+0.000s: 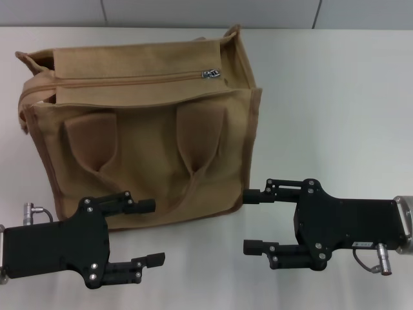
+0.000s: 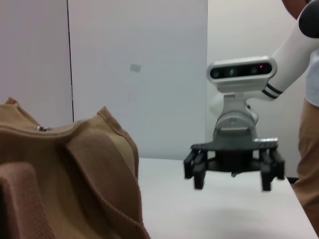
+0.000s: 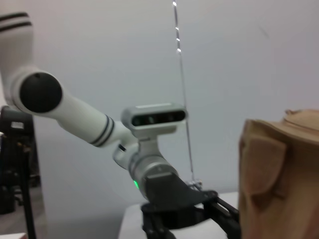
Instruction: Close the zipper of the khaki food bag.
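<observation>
- Nearest the robot, the left claw [image 1: 150, 232] hovers low over the white tabletop [image 1: 335, 116], its two black fingers spread apart and pointing toward the right arm; the upper finger lies over the bottom front edge of the bag, though contact cannot be made out.
- Level with it on the other side, the right claw [image 1: 253, 219] also hangs with its fingers apart and holding nothing, pointed toward the left arm; its upper fingertip sits just beside the bag's lower right corner.
- Between and behind the two claws stands the khaki food bag [image 1: 142, 148], upright on the tabletop, with two brown strap handles hanging down the front and darker piping along its edges.
- The end of the zipped top panel curls over the bag's left end, a pointed fabric corner rises at the far right.
- Farther back, along the top panel, runs the zipper [image 1: 135, 79]; its silver slider [image 1: 211, 74] rests near the right end of the line.
- In the left wrist view the right claw [image 2: 233, 175] shows beyond the bag's corner, fingers spread.
</observation>
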